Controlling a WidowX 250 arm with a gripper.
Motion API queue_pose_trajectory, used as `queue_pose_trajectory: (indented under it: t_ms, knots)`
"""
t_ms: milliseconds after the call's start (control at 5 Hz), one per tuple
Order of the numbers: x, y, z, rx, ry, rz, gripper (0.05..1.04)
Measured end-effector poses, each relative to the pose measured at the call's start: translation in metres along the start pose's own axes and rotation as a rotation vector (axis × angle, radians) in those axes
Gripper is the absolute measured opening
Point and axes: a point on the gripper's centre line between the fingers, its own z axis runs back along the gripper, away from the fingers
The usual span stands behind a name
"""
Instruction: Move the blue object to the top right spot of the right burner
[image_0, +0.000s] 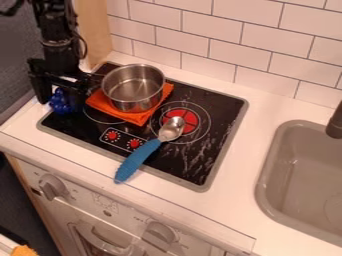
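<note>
From my feed I have the hand (61, 94) at the upper left, hanging down over the left edge of the black stove (224, 105), and right at its lower end is the dark blue object (62, 104), lumpy and partly hidden by the hand. I cannot tell from this angle whether the hand is gripping it or just around it. To the right of it I see a metal pot (133, 96), upright on a folded orange cloth (100, 104) that lies over the back left part of the stove. The right burner (192, 120), a red disc inside pale rings, has the metal bowl of a spoon (137, 159) lying partly over it; the spoon's ribbed blue handle slants toward the front left and reaches past the stove's grey rim over the white worktop (257, 102). Two small red dials (112, 135) sit near the front of the stove, left of that handle. Over on the right I have a grey sink (266, 177) with a dark tap (335, 122) at its edge. White tiles (260, 42) run along the back, and a pale oven front (130, 220) with knobs stands below the worktop.
</note>
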Motion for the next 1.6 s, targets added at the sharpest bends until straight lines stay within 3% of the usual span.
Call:
queue_pose_trajectory:
  t_ms: [200,400,600,800,1000,1200,1600]
  knots:
    - [0.002,-0.002,0.000,-0.015,-0.012,0.016,0.756]
    - [-0.001,-0.006,0.003,-0.037,-0.020,0.011,0.754]
    - [-0.012,-0.008,0.046,-0.033,-0.102,0.039,0.754]
    - [-0.020,-0.033,0.096,-0.008,-0.203,0.038,0.754]
    - [-0.008,-0.083,0.112,-0.118,-0.270,-0.138,0.754]
    - [0.015,-0.139,0.107,-0.147,-0.262,-0.314,0.754]
    - [0.039,-0.242,0.098,-0.088,-0.240,-0.428,0.754]
